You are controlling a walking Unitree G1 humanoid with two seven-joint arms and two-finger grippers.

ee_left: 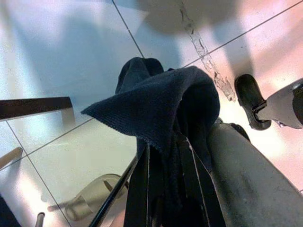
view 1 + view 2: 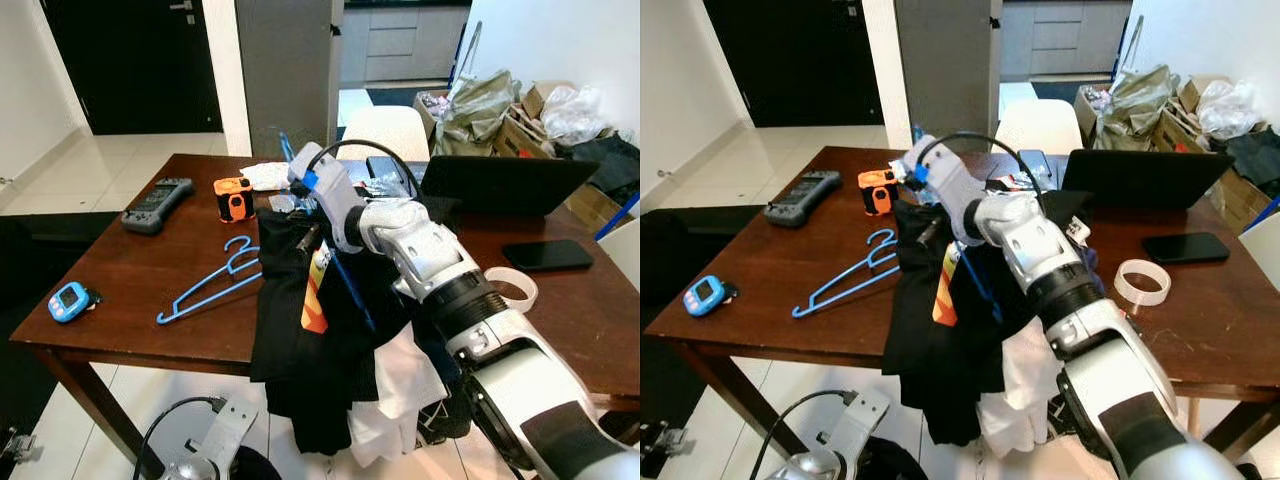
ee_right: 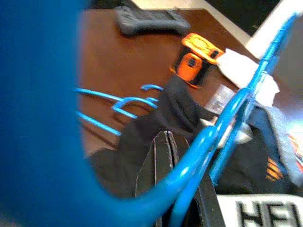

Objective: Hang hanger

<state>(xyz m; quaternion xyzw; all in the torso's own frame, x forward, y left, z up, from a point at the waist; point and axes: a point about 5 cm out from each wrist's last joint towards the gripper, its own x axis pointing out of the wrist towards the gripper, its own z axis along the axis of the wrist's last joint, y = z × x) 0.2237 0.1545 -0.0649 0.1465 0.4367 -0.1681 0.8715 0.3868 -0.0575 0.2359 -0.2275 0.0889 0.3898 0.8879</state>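
The right end effector [image 2: 303, 243] is seen over the middle of the brown bench [image 2: 130, 290], its black fingers above dark clothing [image 2: 310, 340]; a blue hanger [image 3: 222, 127] is seen crossing right in front of them in the right wrist view, but whether the fingers are clamped on it cannot be told, since they are partly masked by a blurred blue bar close to the lens. The dark clothing is draped over the bench's near edge and hangs down toward the floor, with a white garment [image 2: 400, 390] beneath it and an orange stripe [image 2: 315, 300] showing on its front. A second blue hanger [image 2: 215, 280] is lying flat on the bench just left of the clothing, apart from the end effector. The left end effector [image 1: 161, 189] is held low over the tiled floor [image 1: 57, 61], and a dark knitted cloth [image 1: 161, 104] is draped over its fingers, so their spacing cannot be judged. Further back on the bench, an orange device [image 2: 233, 198], a grey controller [image 2: 157, 204], an open laptop [image 2: 505, 185], a black phone [image 2: 547, 254] and a tape roll [image 2: 512, 288] are noted; a small blue gadget [image 2: 68, 300] sits near the left edge. Boxes and bags [image 2: 520, 115] at the far right are partly cut off.
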